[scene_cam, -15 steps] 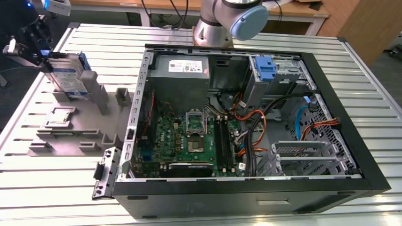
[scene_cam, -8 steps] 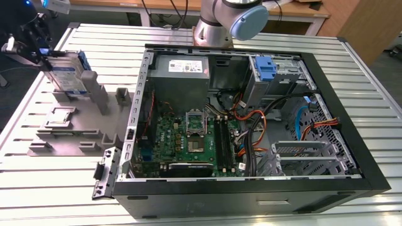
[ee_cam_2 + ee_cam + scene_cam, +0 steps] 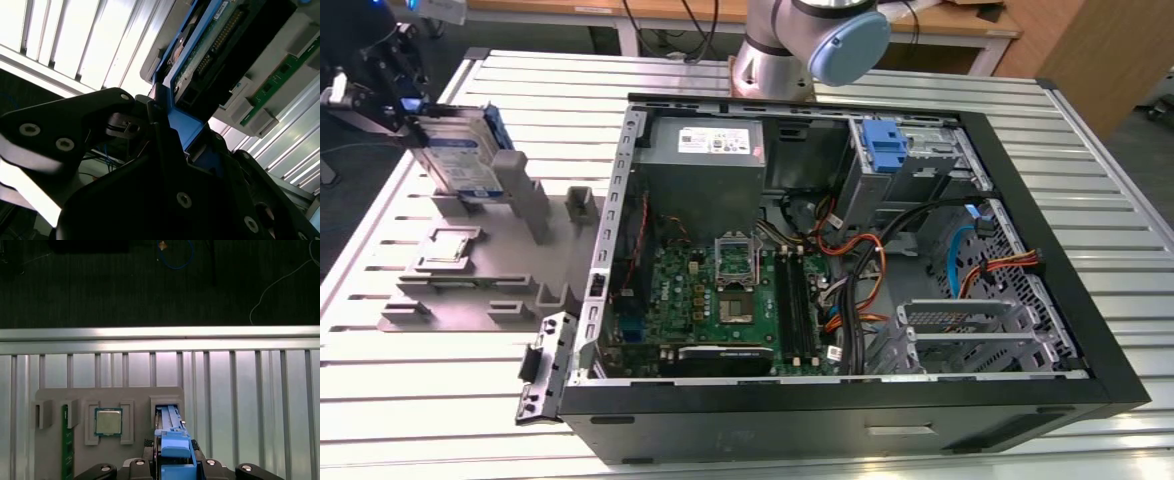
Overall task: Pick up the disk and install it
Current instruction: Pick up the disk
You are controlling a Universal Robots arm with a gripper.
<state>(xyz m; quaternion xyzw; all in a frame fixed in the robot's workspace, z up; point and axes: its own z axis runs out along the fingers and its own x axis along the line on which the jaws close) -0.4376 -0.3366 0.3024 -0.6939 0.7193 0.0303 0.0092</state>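
One disk | end effector is gripping it tight | grey holder is carrying one chip, one green stick | all sitting on bench

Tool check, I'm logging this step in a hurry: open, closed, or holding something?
Tool: closed, holding the disk by its blue frame.
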